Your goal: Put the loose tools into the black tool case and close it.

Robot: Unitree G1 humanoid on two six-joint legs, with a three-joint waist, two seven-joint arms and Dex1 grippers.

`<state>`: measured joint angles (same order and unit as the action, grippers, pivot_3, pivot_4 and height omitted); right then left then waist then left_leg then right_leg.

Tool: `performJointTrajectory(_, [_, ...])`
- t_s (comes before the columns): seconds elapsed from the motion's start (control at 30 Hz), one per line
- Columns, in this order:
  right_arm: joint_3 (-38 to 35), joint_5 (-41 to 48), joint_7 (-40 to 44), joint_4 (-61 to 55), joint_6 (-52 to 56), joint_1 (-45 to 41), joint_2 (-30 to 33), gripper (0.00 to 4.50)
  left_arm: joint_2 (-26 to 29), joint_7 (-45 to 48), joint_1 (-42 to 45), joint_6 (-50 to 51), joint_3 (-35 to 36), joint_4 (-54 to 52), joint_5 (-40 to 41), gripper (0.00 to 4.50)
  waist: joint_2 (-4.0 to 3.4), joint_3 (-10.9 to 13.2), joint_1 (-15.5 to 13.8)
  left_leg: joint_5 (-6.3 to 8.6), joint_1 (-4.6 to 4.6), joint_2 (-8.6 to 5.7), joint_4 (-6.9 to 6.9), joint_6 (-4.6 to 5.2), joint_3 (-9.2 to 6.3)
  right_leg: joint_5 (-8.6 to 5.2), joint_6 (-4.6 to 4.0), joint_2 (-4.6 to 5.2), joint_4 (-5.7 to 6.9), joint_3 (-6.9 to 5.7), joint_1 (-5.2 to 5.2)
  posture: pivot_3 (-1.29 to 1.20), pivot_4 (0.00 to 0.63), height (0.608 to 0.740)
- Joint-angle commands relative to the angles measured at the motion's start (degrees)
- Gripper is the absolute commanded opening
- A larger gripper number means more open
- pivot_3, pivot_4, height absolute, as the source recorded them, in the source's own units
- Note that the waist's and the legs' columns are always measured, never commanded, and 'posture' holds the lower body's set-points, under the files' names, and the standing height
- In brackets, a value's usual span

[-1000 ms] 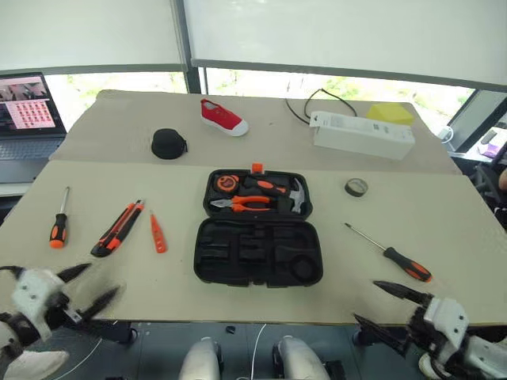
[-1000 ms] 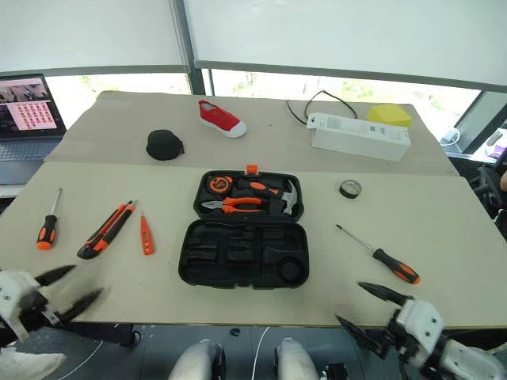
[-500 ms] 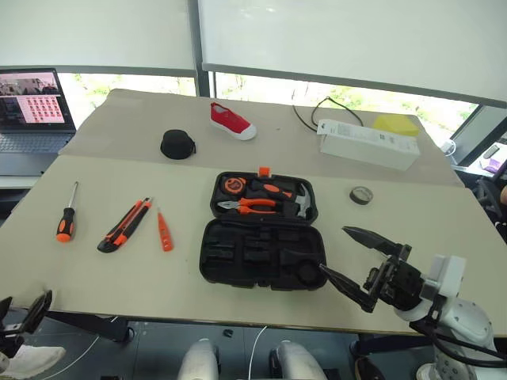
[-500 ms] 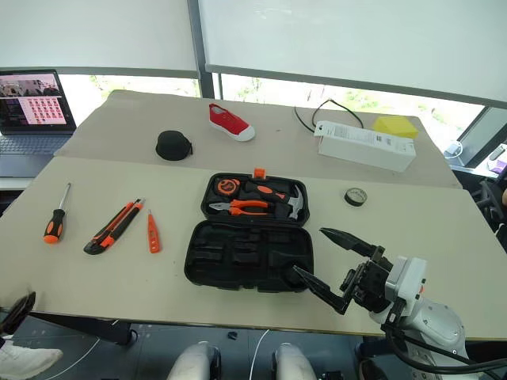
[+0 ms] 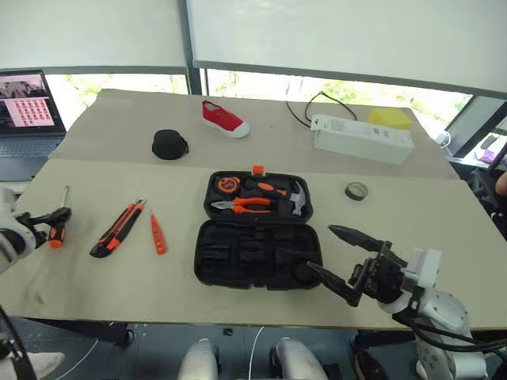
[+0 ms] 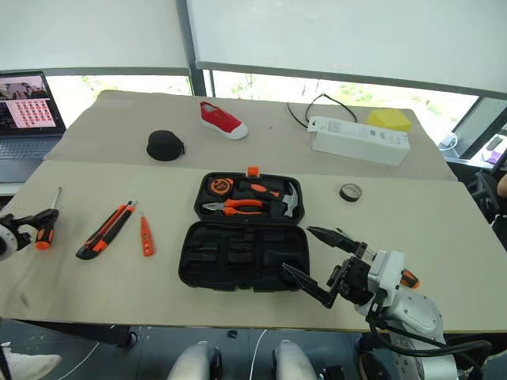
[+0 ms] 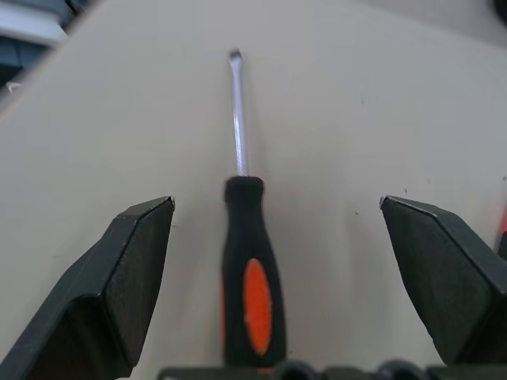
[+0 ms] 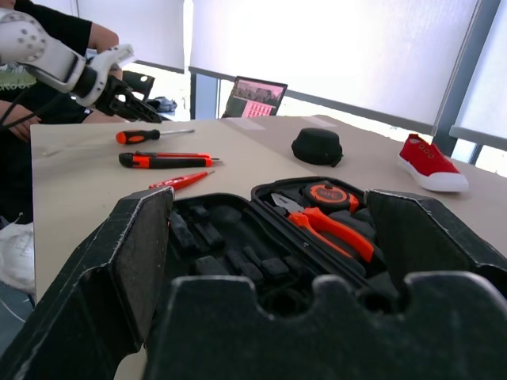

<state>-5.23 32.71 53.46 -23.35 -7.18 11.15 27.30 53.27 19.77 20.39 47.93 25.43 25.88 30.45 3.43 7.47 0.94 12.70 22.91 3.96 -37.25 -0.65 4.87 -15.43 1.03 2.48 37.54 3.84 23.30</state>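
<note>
The black tool case (image 5: 257, 261) lies open at the table's middle, with pliers, a hammer and a tape measure in its far half. At the far left, one screwdriver (image 7: 252, 301) lies between the fingers of my open left gripper (image 5: 49, 216), which hangs just over it. Right of it lie the utility knife (image 5: 117, 228) and the small orange pointed tool (image 5: 158, 235). My right gripper (image 5: 319, 248) hovers open at the case's near right corner, pointing across the case. Behind that hand, just the orange end of the other screwdriver (image 6: 409, 279) shows.
A black round pouch (image 5: 169, 143), a red shoe (image 5: 223, 118), a white box (image 5: 361, 135) with a cable, a yellow block (image 5: 389, 117) and a tape roll (image 5: 356, 191) sit further back. A laptop (image 5: 24, 107) stands at far left. A person (image 8: 47, 32) is beyond my left arm.
My left gripper came up from below the table's near edge and now straddles the left screwdriver. My right gripper rose over the table to the case's corner, covering the right screwdriver.
</note>
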Motion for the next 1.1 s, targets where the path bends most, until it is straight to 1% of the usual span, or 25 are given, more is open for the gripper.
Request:
performJointTrajectory(0.03, [-0.61,-0.01,-0.17,-1.14,-0.23,-0.61,0.29,4.5,0.98,1.23,5.38,-1.13,-3.57,7.15,-4.73,4.23,0.01,0.0,-0.07,0.03,0.01,0.02,0.01,-0.04,-0.01,-0.05,-0.06,-0.01,0.07,0.01,0.04,0.0,0.15,0.74])
performJointTrajectory(0.1, [-0.5,-0.35,-0.08,-1.48,-0.28,-0.18,0.54,4.5,1.08,1.51,7.34,-0.46,-5.15,9.88,-6.38,3.78,-0.07,0.04,-0.29,0.04,-0.02,0.01,0.0,-0.07,-0.05,-0.19,-0.13,-0.04,0.23,-0.05,0.06,0.0,0.15,0.74])
performJointTrajectory(0.27, [-1.67,-0.2,-0.89,-2.09,-0.21,0.73,0.87,4.5,1.42,3.68,8.04,-0.87,-5.37,11.11,-8.29,1.96,-0.1,0.05,-0.28,0.04,-0.06,-0.01,-0.01,-0.07,-0.05,-0.23,-0.13,-0.01,0.38,-0.03,0.04,0.0,0.15,0.74])
performJointTrajectory(0.3, [-1.7,-0.19,-0.8,-2.06,-0.25,0.86,1.0,4.5,1.48,4.32,7.95,-1.23,-4.96,11.03,-8.38,1.51,-0.1,0.05,-0.28,0.04,-0.06,-0.01,-0.01,-0.07,-0.05,-0.23,-0.13,-0.01,0.38,-0.03,0.04,0.0,0.15,0.74])
performJointTrajectory(0.37, [-2.01,-0.05,-0.88,-2.14,-0.09,0.87,1.44,4.5,1.26,8.07,7.27,-7.4,-2.76,9.3,-7.48,0.84,-0.09,0.06,-0.28,0.03,-0.06,-0.02,-0.03,-0.08,-0.04,-0.24,-0.12,0.01,0.4,-0.02,0.03,0.0,0.15,0.74])
performJointTrajectory(0.5, [-4.07,0.61,-1.82,-2.3,0.77,-0.22,3.13,4.5,-0.23,28.38,4.06,-30.07,1.4,0.02,-2.86,0.84,0.04,0.1,-0.51,0.02,0.01,-0.01,-0.05,-0.11,-0.05,-0.23,-0.12,0.02,0.39,-0.04,0.06,0.0,0.15,0.74])
performJointTrajectory(0.53, [-4.8,0.96,-1.99,-2.36,1.13,-0.38,3.68,4.5,-0.21,32.68,3.51,-30.93,1.08,-2.31,-1.54,0.84,0.06,0.1,-0.78,0.01,0.04,0.0,-0.06,-0.12,-0.05,-0.23,-0.13,0.03,0.38,-0.05,0.06,0.0,0.15,0.74])
performJointTrajectory(0.57, [-5.62,1.27,-2.0,-2.34,1.54,-0.49,4.38,4.5,0.5,37.13,2.85,-30.83,-0.87,-4.92,-1.14,0.84,0.08,0.1,-0.98,0.01,0.07,-0.01,-0.09,-0.13,-0.05,-0.23,-0.13,0.07,0.37,-0.07,0.06,0.0,0.15,0.74])
performJointTrajectory(0.63, [-7.61,1.91,-1.87,-1.89,2.45,-0.79,5.93,4.5,1.12,46.48,2.66,-27.98,-5.61,-12.07,1.98,0.84,0.04,0.12,-1.06,0.01,0.06,-0.01,-0.15,-0.12,-0.03,-0.22,-0.12,0.08,0.35,-0.07,0.01,0.0,0.15,0.74])
performJointTrajectory(0.7, [-9.41,2.56,-1.38,-1.24,3.72,-0.91,7.61,4.5,1.25,52.55,4.48,-26.82,-12.52,-17.37,1.32,0.84,-0.11,0.17,-1.35,0.01,0.04,-0.06,-0.16,-0.12,-0.01,-0.22,-0.1,0.09,0.31,-0.04,-0.04,0.0,0.15,0.74])
performJointTrajectory(0.73, [-9.88,2.74,-1.2,-1.07,4.07,-0.93,8.05,4.5,1.47,53.92,5.04,-26.16,-14.74,-18.71,0.63,0.84,-0.17,0.19,-1.5,0.01,0.0,-0.07,-0.16,-0.12,-0.01,-0.22,-0.09,0.09,0.31,-0.03,-0.1,0.0,0.15,0.74])
performJointTrajectory(0.8, [-10.88,2.95,-1.04,-0.54,5.6,-1.24,9.41,4.5,1.66,57.98,7.66,-22.12,-21.95,-23.66,-0.09,0.84,-0.2,0.2,-1.53,0.01,-0.01,-0.07,-0.19,-0.11,-0.02,-0.23,-0.07,0.05,0.32,0.0,-0.11,0.0,0.15,0.74])
performJointTrajectory(0.87, [-11.46,3.49,-0.22,-0.13,7.87,-1.64,11.48,4.5,-0.01,59.76,12.71,-22.79,-31.4,-26.6,-6.51,0.84,-0.22,0.22,-1.46,0.01,0.02,-0.03,-0.21,-0.1,-0.06,-0.24,-0.07,-0.05,0.35,0.03,-0.09,0.0,0.15,0.74])
performJointTrajectory(0.9, [-11.56,3.58,0.17,-0.06,8.47,-1.85,12.15,4.5,-0.86,59.83,14.65,-23.42,-34.42,-26.97,-9.02,0.84,-0.24,0.23,-1.47,0.01,0.04,-0.04,-0.25,-0.1,-0.08,-0.24,-0.06,-0.07,0.36,0.03,-0.08,0.0,0.15,0.74])
performJointTrajectory(1.03, [-11.03,2.81,2.16,-0.12,9.73,-2.3,14.48,4.5,-4.59,57.5,20.11,-21.46,-42.51,-25.39,-16.23,0.84,-0.34,0.28,-1.22,0.1,0.23,-0.06,-0.57,0.05,-0.14,-0.26,0.04,-0.09,0.38,0.07,-0.08,0.0,0.15,0.74])
performJointTrajectory(1.07, [-11.15,3.19,2.01,-0.26,10.35,-2.63,14.58,4.5,-5.67,56.88,21.27,-24.04,-44.54,-23.91,-19.29,0.84,-0.35,0.29,-1.04,0.12,0.25,-0.06,-0.59,0.1,-0.14,-0.26,0.05,-0.1,0.37,0.09,-0.07,0.0,0.15,0.74])
performJointTrajectory(1.1, [-11.2,3.58,1.92,-0.47,10.89,-2.8,14.63,4.5,-7.13,56.16,22.35,-24.04,-46.15,-22.84,-20.92,0.84,-0.36,0.3,-0.93,0.15,0.24,-0.07,-0.6,0.14,-0.15,-0.27,0.07,-0.1,0.37,0.11,-0.07,0.0,0.15,0.74])
